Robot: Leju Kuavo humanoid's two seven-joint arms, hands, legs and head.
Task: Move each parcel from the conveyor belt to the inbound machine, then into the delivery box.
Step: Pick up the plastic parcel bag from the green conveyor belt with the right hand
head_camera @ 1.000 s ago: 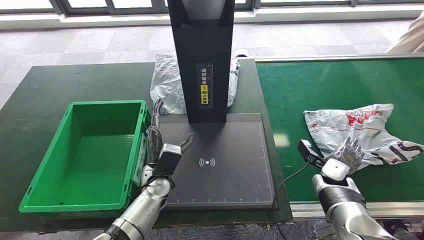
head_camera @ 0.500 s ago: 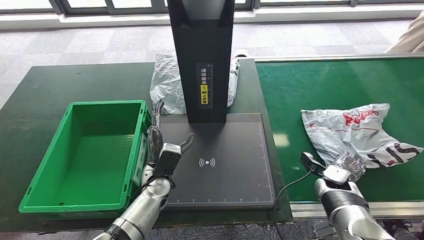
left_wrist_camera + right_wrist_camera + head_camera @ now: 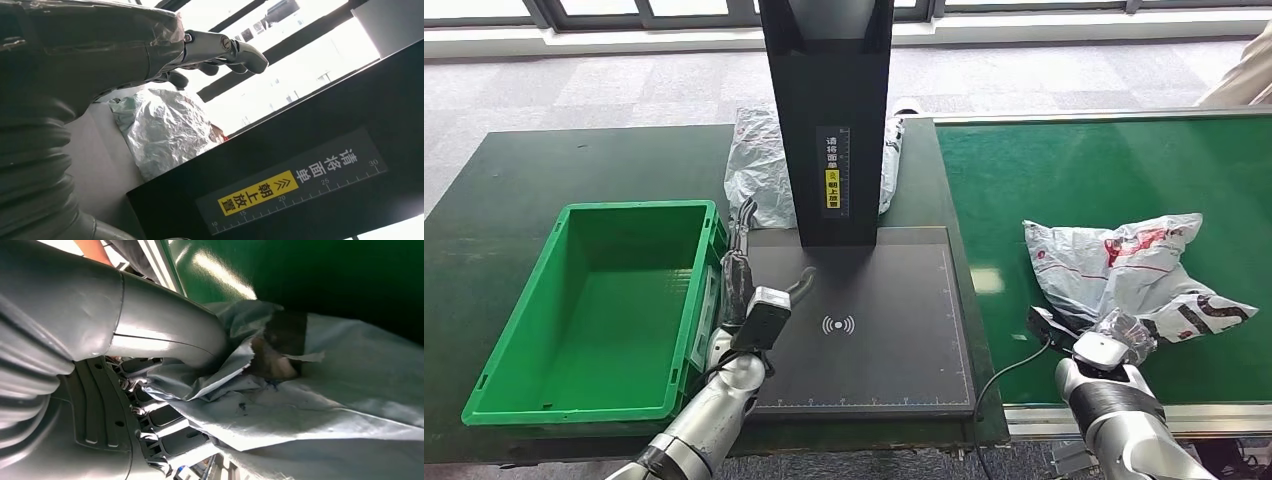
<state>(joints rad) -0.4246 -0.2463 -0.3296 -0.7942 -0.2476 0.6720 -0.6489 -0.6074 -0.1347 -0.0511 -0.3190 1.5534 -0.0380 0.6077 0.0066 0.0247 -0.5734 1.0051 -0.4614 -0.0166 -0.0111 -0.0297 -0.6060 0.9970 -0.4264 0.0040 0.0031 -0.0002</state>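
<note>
Head view first: compared with a second ago, you'll see your right hand (image 3: 1114, 340) has drawn back toward the near edge of the conveyor belt (image 3: 1064, 170), and the white parcel with red print (image 3: 1129, 270) has come with it, its near corner now bunched up at the hand. Your left hand (image 3: 742, 275) has hardly shifted; it stands with its fingers (image 3: 740, 222) spread and holding nothing, between the green delivery box (image 3: 494, 390) and the dark pad of the inbound machine (image 3: 864, 330).

On the belt the parcel lies flat except for that near corner, which sits right at the right hand's fingers.

Right wrist view gives you what the head view can't: the thick thumb (image 3: 175, 330) presses down on a fold of the grey film, with the darker fingers (image 3: 160, 420) beneath it, so the parcel is pinched. Left wrist view shows a second, silver-grey parcel (image 3: 165, 130) lying beside the machine's black column (image 3: 310, 170), apart from the left hand.
</note>
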